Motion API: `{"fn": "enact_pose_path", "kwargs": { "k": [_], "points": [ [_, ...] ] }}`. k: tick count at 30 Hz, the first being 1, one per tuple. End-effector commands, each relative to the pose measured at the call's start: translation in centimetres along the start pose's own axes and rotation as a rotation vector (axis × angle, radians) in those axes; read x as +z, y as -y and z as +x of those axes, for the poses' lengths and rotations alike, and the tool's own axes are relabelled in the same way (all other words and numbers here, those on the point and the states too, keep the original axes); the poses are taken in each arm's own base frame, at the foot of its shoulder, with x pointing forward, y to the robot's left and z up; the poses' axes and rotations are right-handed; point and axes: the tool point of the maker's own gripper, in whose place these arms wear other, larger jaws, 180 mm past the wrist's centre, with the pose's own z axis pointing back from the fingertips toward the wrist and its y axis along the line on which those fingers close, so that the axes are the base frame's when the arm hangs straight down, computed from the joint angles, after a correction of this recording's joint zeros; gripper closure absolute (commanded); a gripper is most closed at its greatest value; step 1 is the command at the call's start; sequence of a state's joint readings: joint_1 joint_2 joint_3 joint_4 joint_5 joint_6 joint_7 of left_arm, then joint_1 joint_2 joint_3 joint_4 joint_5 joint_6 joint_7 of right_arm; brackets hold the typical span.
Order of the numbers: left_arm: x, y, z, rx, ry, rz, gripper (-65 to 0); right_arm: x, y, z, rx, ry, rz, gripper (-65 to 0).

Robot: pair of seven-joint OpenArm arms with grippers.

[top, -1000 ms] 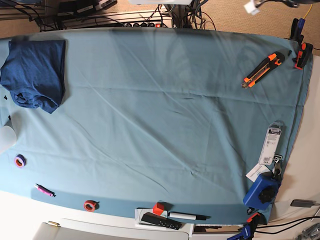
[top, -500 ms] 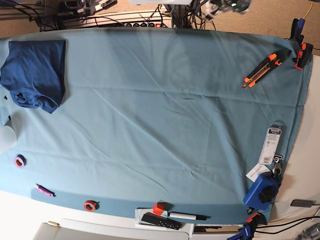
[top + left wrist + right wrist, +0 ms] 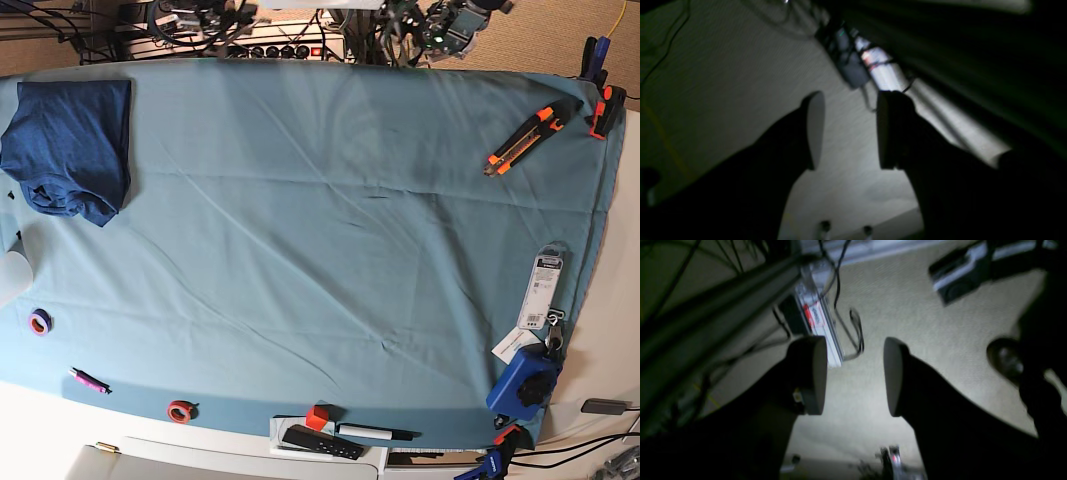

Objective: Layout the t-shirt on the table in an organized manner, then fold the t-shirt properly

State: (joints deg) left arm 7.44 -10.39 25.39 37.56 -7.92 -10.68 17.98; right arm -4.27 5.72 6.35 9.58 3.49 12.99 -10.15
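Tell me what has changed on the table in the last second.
Both arms have come into view past the table's far edge: one near, one near. Nothing was taken or let go. The t-shirt and the small tools have stayed in place.

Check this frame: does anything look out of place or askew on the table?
Yes. The t-shirt lies bunched at one far corner of the table, its lower edge rumpled, not spread out. A utility knife rests on the cloth near the opposite far corner, an odd item for a folding surface.
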Motion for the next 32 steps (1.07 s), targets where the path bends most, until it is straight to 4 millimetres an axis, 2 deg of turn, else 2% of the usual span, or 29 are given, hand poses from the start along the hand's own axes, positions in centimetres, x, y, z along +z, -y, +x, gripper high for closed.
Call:
{"fn": "enact_pose_path", "kwargs": {
  "k": [1,5,8,10,12,14,15,17,20,23,28,32],
  "points": [
    [0.0,0.0,0.4,0.0,0.013,-0.002,-24.3,0.0,0.6,-1.3,-0.004,-0.028,-0.013,-26.9],
    [-0.1,0.0,-0.9,0.009,-0.014,-0.004,-24.3,0.0,0.8,-3.5,-0.01,-0.052,-0.02,-26.9],
    [-0.2,0.3,-1.2,0.011,-0.02,-0.01,-24.3,0.1,0.9,-3.6,-0.01,-0.044,-0.021,-25.9],
    [-0.2,0.5,-1.1,0.011,-0.019,-0.012,-23.9,0.1,0.9,-3.5,-0.01,-0.042,-0.021,-17.6],
    [-0.2,0.5,-1.1,0.011,-0.018,-0.011,-17.2,0.1,0.9,-3.4,-0.011,-0.039,-0.021,-9.3],
    [-0.2,0.5,-1.1,0.011,-0.019,-0.011,-7.4,0.1,0.9,-3.3,-0.01,-0.036,-0.021,-6.2],
    [-0.2,0.5,-1.1,0.011,-0.019,-0.011,-5.1,0.0,0.9,-3.3,-0.01,-0.036,-0.021,-5.9],
    [-0.2,0.5,-1.1,0.011,-0.019,-0.011,-4.7,0.0,0.9,-3.3,-0.01,-0.036,-0.021,-5.8],
    [-0.2,0.5,-1.1,0.011,-0.019,-0.011,-4.7,0.1,0.9,-3.4,-0.01,-0.041,-0.021,-0.6],
    [-0.2,0.1,-1.0,0.018,-0.018,0.009,-4.5,0.1,0.9,-3.5,-0.011,-0.043,-0.021,0.0],
    [0.2,-2.8,-0.2,0.064,0.003,0.165,-2.4,0.0,0.8,-3.2,-0.011,-0.044,-0.021,0.0],
    [0.3,-2.9,0.2,0.065,0.014,0.173,-2.4,0.0,0.8,-3.2,-0.011,-0.044,-0.021,0.0]
  ]
}}
